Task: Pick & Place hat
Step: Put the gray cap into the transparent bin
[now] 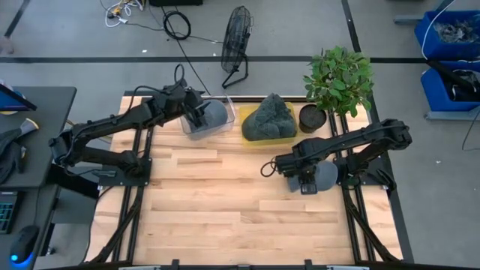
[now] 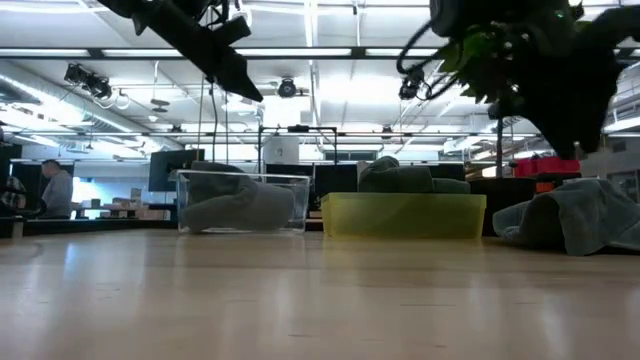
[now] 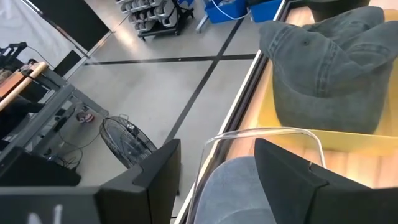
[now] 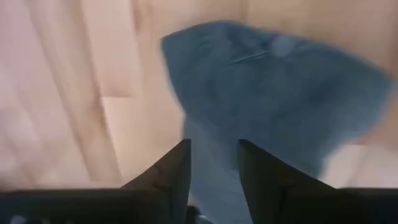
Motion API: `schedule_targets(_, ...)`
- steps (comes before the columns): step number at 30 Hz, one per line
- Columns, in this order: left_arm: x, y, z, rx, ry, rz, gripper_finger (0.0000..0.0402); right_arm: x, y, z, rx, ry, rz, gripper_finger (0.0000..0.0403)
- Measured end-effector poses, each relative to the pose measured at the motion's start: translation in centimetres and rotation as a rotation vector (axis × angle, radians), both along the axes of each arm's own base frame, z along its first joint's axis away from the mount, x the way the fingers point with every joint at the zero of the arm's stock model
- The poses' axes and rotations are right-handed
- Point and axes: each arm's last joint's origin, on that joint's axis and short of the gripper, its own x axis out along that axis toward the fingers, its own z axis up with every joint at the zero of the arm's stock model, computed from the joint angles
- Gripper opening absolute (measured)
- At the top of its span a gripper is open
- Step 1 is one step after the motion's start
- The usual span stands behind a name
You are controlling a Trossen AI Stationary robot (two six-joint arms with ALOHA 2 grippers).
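My left end effector (image 1: pixel 201 112) hangs above the clear bin (image 1: pixel 189 127) at the far left of the worktop (image 1: pixel 225 202), fingers (image 3: pixel 155 180) partly open, gripping nothing. A grey-blue hat (image 1: pixel 214 114) lies inside this bin, below those fingers. The bin sits near the worktop's far edge, and the near half of the wood is open for travel.

Just beside the clear bin, to its right, stands a yellow tray (image 1: pixel 251 136) carrying a dark grey hat (image 1: pixel 268 118), heaped above the rim. Next along the far edge comes a potted plant (image 1: pixel 337 79), its leaves overhanging the far right corner. A floor fan (image 1: pixel 237 34) stands off the worktop, beyond the two containers.

My right end effector (image 1: pixel 306 182) is low over a third hat (image 1: pixel 322 176), blue-grey, lying flat on the bare wood at the right side, near the right rail. Its fingers (image 4: pixel 168 174) stand narrowly apart with the cloth showing between them; I cannot tell whether they pinch it.

Count: three hats, two containers, one plant, one fan.
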Motion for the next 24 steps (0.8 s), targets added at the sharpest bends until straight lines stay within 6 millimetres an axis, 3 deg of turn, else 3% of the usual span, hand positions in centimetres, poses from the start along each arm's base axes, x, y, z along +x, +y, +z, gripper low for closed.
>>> schedule_targets(7,0.0,0.0,0.0,0.0,0.006,-0.001,0.0209,-0.6,0.0,-3.4,-0.021,-0.026,0.005,0.0133)
schedule_targets(17,0.0,0.0,-0.1,-0.001,0.006,-0.001,0.0209,-1.5,-0.1,-6.4,0.053,-0.043,0.014,0.0128)
schedule_targets(20,0.0,0.0,-0.1,-0.003,0.005,0.0,0.0209,-1.5,-0.1,-6.7,0.06,-0.048,0.012,0.0101)
schedule_targets(24,0.0,-0.1,-0.1,-0.035,-0.021,-0.015,0.0209,-1.4,0.0,-6.4,0.082,-0.054,0.022,0.0022)
